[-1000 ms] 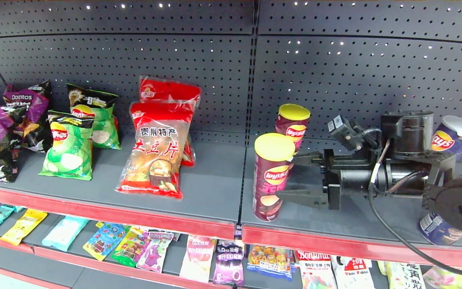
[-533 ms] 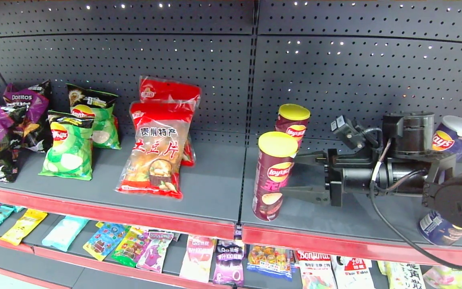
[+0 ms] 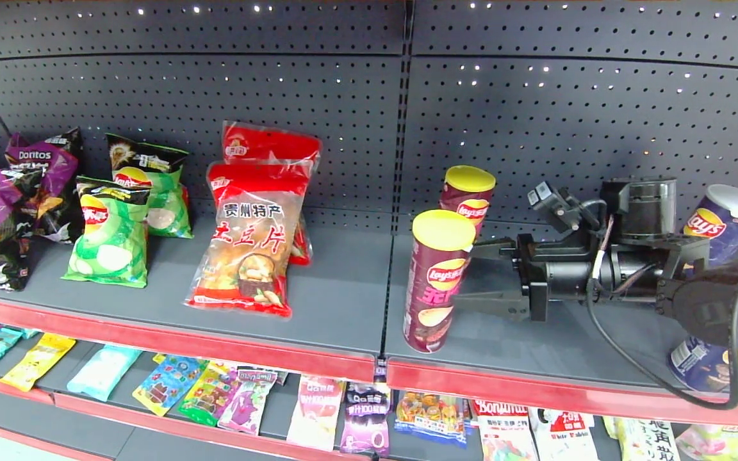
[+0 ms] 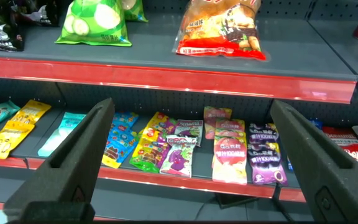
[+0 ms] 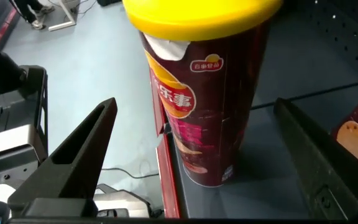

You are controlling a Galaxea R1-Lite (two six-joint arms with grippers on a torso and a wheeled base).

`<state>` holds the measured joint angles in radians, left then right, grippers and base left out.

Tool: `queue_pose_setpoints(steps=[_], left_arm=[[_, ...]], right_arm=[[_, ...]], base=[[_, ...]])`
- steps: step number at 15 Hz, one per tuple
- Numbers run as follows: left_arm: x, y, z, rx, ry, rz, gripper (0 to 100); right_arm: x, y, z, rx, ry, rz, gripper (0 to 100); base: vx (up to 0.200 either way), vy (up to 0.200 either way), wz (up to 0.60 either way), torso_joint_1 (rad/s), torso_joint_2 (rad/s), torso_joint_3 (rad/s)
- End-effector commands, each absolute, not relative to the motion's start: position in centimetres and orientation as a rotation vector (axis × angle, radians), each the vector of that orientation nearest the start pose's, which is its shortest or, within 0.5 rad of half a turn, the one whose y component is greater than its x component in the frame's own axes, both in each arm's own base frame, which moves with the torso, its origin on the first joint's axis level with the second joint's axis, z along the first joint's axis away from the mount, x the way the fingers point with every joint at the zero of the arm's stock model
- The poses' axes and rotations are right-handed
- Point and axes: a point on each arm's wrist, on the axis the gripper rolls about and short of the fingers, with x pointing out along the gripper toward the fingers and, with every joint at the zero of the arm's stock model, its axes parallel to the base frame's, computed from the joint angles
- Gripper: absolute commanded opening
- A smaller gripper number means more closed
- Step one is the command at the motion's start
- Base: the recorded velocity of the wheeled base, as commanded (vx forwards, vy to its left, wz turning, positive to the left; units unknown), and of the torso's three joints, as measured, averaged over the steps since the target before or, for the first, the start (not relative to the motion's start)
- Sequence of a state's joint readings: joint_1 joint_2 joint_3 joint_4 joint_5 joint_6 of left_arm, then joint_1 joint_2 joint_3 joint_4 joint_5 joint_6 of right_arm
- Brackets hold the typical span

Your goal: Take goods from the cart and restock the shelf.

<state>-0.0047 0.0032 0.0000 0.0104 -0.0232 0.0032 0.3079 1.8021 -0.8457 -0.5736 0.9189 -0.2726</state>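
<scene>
Grey shelf (image 3: 330, 301) holds the maroon chip can (image 3: 436, 282) upright between the right gripper's (image 5: 194, 109) spread fingers, touching neither. If a finger clips it while backing out, it could topple off the nearby front edge. Left gripper (image 4: 191, 124) is spread wide and empty.

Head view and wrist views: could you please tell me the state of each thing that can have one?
front maroon can: upright on the shelf, yellow lid on, not gripped.
rear maroon can: upright, yellow lid on.
blue can: upright, white lid on.
right gripper: open, straddling the front maroon can.
left gripper: open, empty.
front red bag: sealed, propped upright.
</scene>
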Motion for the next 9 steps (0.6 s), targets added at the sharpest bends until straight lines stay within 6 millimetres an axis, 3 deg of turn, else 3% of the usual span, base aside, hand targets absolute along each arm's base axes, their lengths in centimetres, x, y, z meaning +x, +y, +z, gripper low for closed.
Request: queue_pose_setpoints(steps=[1,9], left_arm=[[-2.2,0.0,7.4,0.003,0.015,-0.028,100],[-2.2,0.0,7.4,0.004,0.015,-0.028,100]], right_arm=[[30.1,11.5,15.4,-0.107,0.233,1.256,100],[31.7,12.6,15.3,-0.11,0.203,1.315,100]], base=[[0.0,0.0,0.0,0.0,0.0,0.0],[0.0,0.0,0.0,0.0,0.0,0.0]])
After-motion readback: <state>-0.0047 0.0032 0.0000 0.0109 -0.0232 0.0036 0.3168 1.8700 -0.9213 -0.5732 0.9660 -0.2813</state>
